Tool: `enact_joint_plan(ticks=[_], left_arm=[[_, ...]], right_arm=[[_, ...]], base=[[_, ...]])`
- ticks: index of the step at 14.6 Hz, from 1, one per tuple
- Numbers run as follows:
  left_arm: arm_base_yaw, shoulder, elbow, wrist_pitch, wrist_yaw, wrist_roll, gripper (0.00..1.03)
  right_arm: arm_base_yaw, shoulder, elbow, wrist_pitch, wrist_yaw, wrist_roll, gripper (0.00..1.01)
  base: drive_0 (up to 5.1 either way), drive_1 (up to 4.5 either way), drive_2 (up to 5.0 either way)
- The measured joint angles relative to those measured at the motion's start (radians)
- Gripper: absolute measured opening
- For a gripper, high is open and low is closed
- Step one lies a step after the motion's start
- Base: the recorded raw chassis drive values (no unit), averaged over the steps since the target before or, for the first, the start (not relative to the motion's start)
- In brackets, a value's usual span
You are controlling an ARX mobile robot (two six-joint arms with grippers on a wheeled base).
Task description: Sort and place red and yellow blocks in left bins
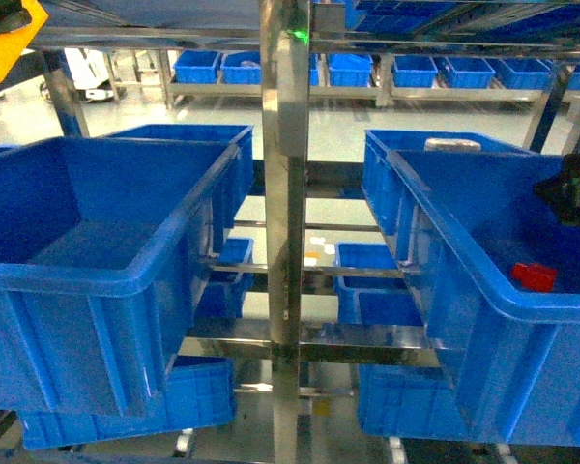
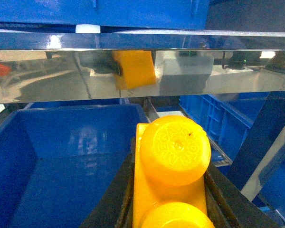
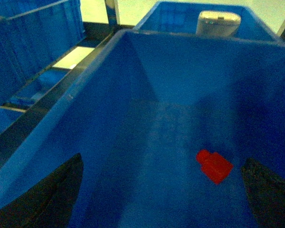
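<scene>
Yellow block (image 2: pixel 171 175) sits clamped between left jaws.

We see the left gripper (image 2: pixel 171 209) closed on the orange-yellow block (image 2: pixel 171 166), its dark fingers (image 2: pixel 111 199) pressing the brick from both sides. The block's two round studs face the camera (the nearer one is cut off by the bottom edge). Below and to the left lies a deep blue bin (image 2: pixel 61 156). Above runs a shiny metal shelf rail (image 2: pixel 190 76), which mirrors the yellow block, and more blue crates (image 2: pixel 209 114) stand further right.
</scene>
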Motion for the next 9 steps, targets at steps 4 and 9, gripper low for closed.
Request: enact_joint_plan(ticks=[4, 9], left_arm=[[-0.001, 0.0, 0.0, 0.0, 0.0, 0.0, 0.27], [-0.001, 0.0, 0.0, -0.001, 0.0, 0.0, 0.27]], right_arm=[[-0.031, -0.334, -0.366, 0.163, -0.004, 0.023, 0.98], [-0.062, -0.892, -0.746, 0.012, -0.006, 0.058, 0.98]], base=[[0.0, 0.0, 0.0], [0.0, 0.0, 0.0]])
